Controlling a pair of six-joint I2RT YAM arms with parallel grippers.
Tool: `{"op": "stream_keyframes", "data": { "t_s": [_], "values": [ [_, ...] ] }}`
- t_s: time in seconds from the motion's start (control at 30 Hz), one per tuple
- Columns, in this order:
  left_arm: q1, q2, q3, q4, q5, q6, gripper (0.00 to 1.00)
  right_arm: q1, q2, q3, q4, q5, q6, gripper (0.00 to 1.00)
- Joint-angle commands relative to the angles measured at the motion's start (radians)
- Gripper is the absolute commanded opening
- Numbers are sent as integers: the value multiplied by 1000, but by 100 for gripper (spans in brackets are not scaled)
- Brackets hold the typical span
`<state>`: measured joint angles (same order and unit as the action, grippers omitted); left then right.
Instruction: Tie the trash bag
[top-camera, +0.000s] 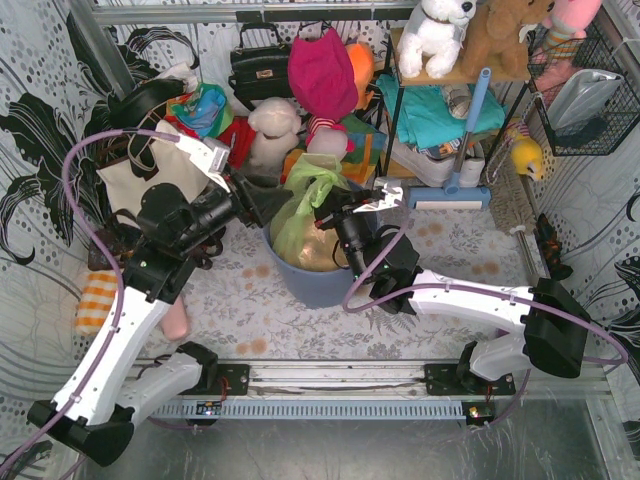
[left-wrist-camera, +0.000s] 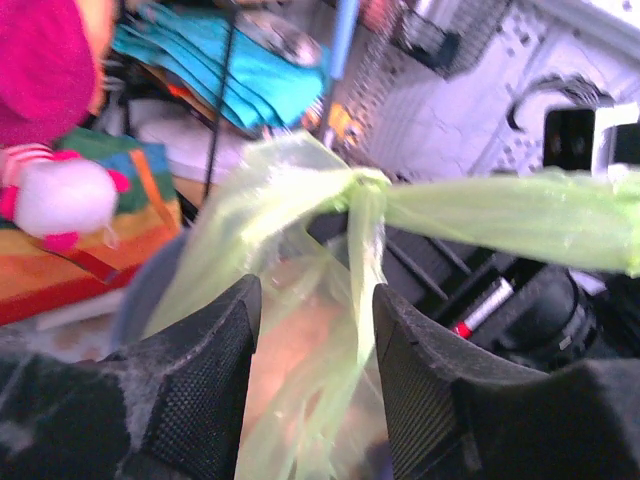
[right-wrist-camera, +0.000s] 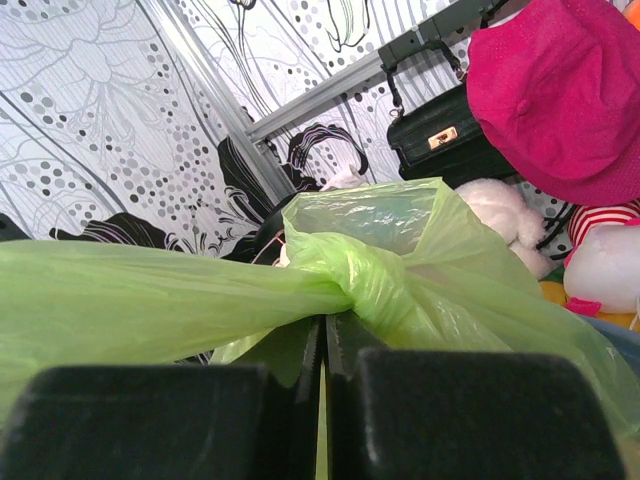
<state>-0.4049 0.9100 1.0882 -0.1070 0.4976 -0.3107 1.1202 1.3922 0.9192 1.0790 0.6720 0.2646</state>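
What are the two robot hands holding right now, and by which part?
The right hand pinches a stretched strip of the green trash bag, right by its knot. The left hand is open, gripping nothing.

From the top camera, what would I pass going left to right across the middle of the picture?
tote bag → left gripper → trash bag → blue mop handle → yellow toy

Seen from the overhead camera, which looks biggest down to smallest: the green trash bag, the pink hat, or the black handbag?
1. trash bag and pink hat: about alike, too close to rank.
2. black handbag: smallest.
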Motion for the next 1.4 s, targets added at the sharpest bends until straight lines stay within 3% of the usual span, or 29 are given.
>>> {"op": "stream_keyframes", "data": {
  "t_s": [0.0,0.1,0.4,0.43,0.57,0.67,0.8,1.0,1.37],
  "values": [
    [2,22,58,-32,-222,119,62,-4,-30,-2,34,-19,1,0],
    [2,74,78,-29,-204,150,67,-4,-28,-1,29,-18,9,0],
    [2,178,90,-15,-161,191,70,-4,-18,1,21,-16,21,0],
    [3,189,95,-13,-137,191,67,-4,-16,2,19,-16,21,0],
    [0,190,97,-4,-56,171,26,-5,-8,2,16,-9,20,0],
    [0,156,78,4,-22,164,12,-4,1,-1,25,-2,19,0],
    [-1,137,83,-36,55,147,7,-5,15,5,33,-5,16,0],
    [-5,126,54,-42,164,99,6,-5,24,10,65,-3,-3,0],
    [-81,119,16,-138,221,150,5,-25,50,38,133,-16,-52,0]
  ]
}}
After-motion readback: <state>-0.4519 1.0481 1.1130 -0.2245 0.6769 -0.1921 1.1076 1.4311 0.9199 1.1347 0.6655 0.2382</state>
